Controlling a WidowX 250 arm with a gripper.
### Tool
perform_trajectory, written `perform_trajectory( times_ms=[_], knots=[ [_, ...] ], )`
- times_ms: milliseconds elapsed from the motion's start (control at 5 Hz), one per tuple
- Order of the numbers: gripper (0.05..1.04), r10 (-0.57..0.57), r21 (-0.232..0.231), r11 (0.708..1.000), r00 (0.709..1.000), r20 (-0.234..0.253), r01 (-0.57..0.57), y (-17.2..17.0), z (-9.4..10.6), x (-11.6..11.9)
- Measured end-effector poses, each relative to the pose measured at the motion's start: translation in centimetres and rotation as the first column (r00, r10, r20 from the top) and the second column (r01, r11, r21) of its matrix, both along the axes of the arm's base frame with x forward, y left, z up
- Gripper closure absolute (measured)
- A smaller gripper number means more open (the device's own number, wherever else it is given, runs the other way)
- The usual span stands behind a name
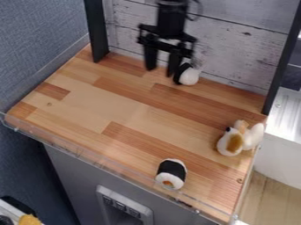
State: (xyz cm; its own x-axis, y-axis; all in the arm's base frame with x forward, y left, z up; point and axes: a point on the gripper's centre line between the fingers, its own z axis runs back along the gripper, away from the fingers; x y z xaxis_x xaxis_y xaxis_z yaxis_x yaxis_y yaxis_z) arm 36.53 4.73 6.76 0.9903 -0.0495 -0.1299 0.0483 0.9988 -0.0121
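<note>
- A black robot arm (171,19) comes in from the top edge of the view, its two-finger black hand (161,72) hanging over the back of a counter made of light and reddish-brown wood blocks (126,105)
- The hand is wide, its two fingers apart with a gap between them and nothing held there
- Just beside the finger on the view's right is a soft toy sushi roll, white with a black band (189,76), at the back of the counter near the wall; whether finger and roll touch cannot be told
- A second toy sushi roll, white with a broad black band and an orange centre (172,173), rests near the front edge, well apart from the hand
- Near the right edge of the counter is a small white plush animal with tan-brown patches and a dark spot like an eye (228,144)
- Behind the counter is a wall of whitewashed wooden planks (235,48), with one black upright post (96,30) on the left and another black upright post (283,61) on the right
- A clear plastic strip (88,157) runs along the front edge, above a grey cabinet front (76,176)
- A blue-grey textured surface (38,39) is at the far left
</note>
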Motion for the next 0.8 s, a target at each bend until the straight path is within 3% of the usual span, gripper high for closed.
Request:
perform_trajectory(
  times_ms=[200,800],
  knots=[
    [0.087,0.009,-0.011,1.0,1.0,0.005,-0.009,5.1,0.4,-0.8],
    [0.087,0.028,-0.013,1.0,0.999,0.046,-0.027,13.1,2.0,-2.2]
  ],
)
